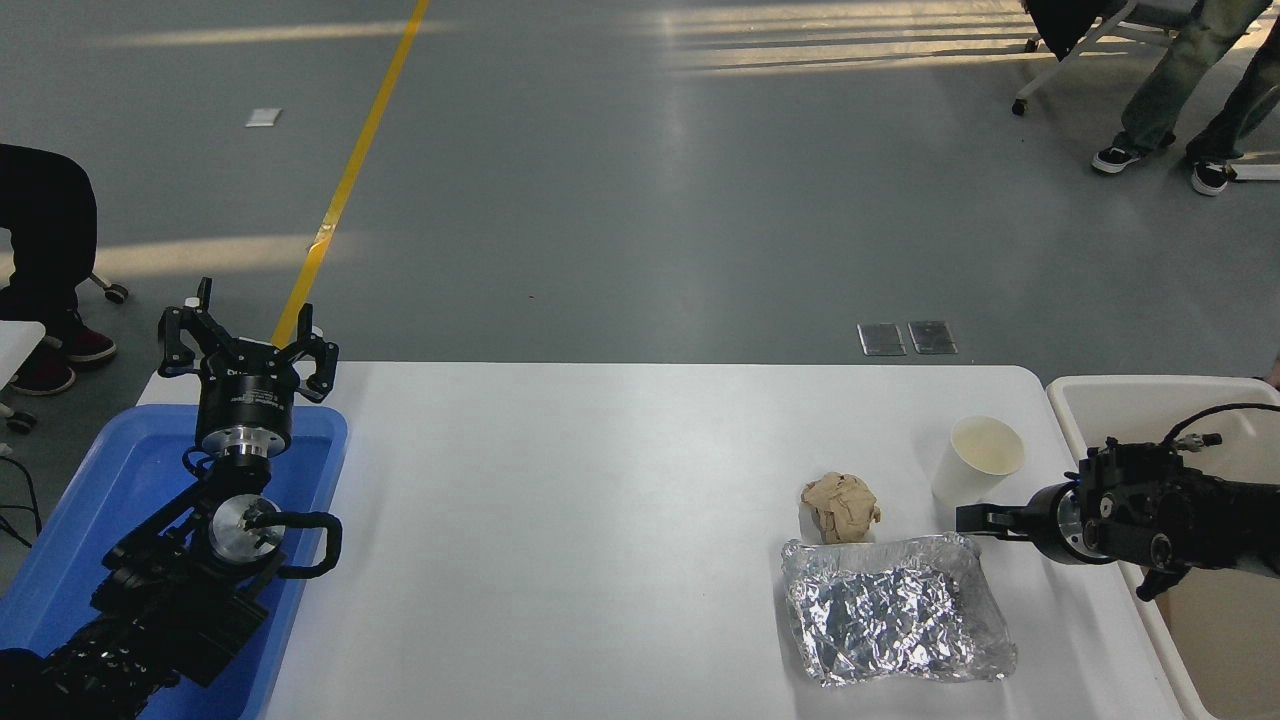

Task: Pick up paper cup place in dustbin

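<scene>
the paper cup (pixel 977 459) stands upright just left of the dustbin (pixel 1068 398); right gripper (pixel 966 518) just below the cup, its state unclear; left gripper (pixel 247 345) spread wide.

White table (pixel 600 480): crumpled tan paper ball (pixel 841 507) just behind crinkled foil tray (pixel 893 610). Blue tray (pixel 120 500) at left end. Yellow floor line (pixel 360 160) beyond.

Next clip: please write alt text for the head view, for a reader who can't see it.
The right gripper reaches in from the right edge, just short of an upright paper cup on a white table, with the dustbin beyond the table's right edge. A crumpled tan paper ball and a foil sheet lie near the cup; the left gripper is parked, open, above a blue tray.
</scene>
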Controlling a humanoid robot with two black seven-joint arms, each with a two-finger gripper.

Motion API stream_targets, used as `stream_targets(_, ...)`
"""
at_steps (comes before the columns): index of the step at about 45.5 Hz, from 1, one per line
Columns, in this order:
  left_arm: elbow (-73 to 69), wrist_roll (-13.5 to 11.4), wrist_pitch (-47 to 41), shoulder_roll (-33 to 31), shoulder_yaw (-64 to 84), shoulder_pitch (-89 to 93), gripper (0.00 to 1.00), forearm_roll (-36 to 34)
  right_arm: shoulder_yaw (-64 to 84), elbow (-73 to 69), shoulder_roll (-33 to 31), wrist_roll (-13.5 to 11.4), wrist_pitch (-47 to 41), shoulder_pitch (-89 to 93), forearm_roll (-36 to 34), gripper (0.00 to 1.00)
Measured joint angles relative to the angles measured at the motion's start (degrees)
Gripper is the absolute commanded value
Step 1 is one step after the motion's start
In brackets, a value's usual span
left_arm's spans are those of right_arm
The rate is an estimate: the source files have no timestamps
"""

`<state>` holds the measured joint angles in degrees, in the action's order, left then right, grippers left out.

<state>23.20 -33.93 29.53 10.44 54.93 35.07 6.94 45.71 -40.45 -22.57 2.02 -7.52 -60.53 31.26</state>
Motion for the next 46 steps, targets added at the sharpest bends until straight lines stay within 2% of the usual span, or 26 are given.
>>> stream_targets(24,0.00,0.11,-0.08,0.02,0.04,0.08,0.99,0.08,-1.06,-3.36,-1.39,0.07,-1.27,-3.79,-0.31,1.00)
stream_targets(36,0.01,0.09,-0.09,0.02,0.01,0.10,0.99,0.08,0.90,-15.59,-12.46,0.09,-9.03,-16.55,2.23,1.00)
stream_targets(46,0.00,0.08,-0.09,0.02,0.00,0.09,0.99,0.07,3.56,-27.76,-23.67,0.09,-21.22,-32.12,8.07,1.00)
